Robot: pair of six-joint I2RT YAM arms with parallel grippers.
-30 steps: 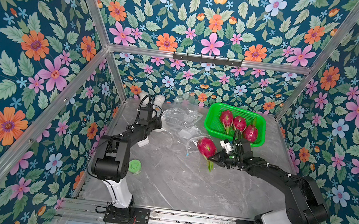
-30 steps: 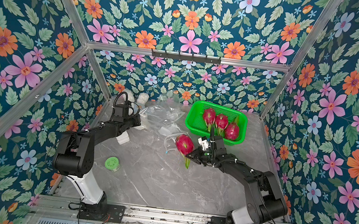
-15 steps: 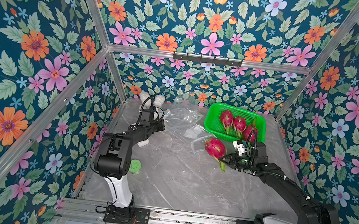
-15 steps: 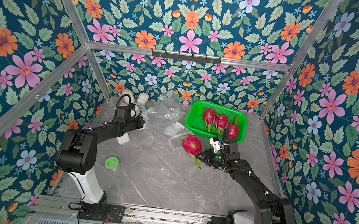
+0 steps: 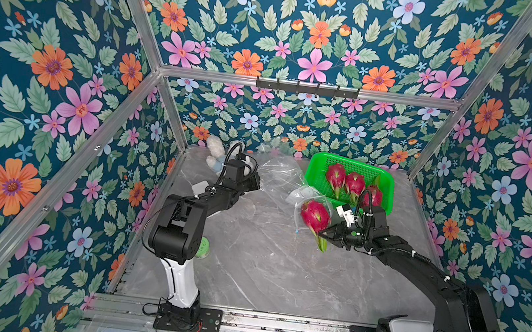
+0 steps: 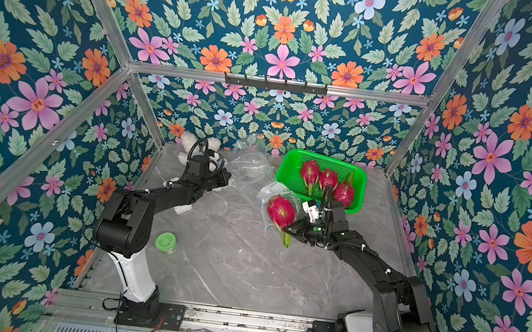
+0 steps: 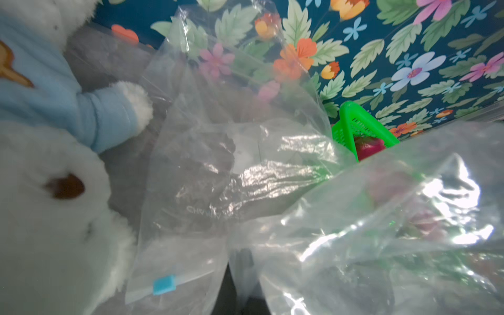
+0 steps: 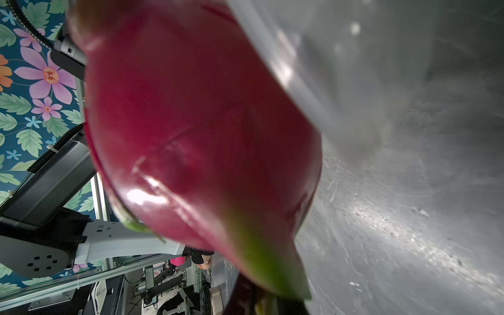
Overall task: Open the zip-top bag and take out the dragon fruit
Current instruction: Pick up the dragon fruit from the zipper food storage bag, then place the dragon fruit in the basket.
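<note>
The right hand (image 5: 324, 233) clamps the green tip of a dragon fruit (image 5: 315, 214) beside the basket (image 5: 315, 176). The left hand (image 5: 253, 184) is pinched shut on the bag (image 5: 277, 178). The fruit is magenta, with plastic over its top.

Basket (image 5: 312, 176) sitting at 1 o'clock on the table (image 5: 261, 276), three fruits (image 5: 354, 184) lying side by side in it. Fourth fruit (image 5: 314, 214) hanging above the table at the basket's 7 o'clock, pinched in the right gripper (image 5: 324, 233). Bag (image 5: 277, 175) stretching from the left gripper (image 5: 255, 183), at 11 o'clock, across to that fruit. Plush (image 5: 215, 152) sitting just behind the left gripper. Tub (image 6: 166, 242) standing at 8 o'clock beside the left arm (image 5: 177, 232).
</note>
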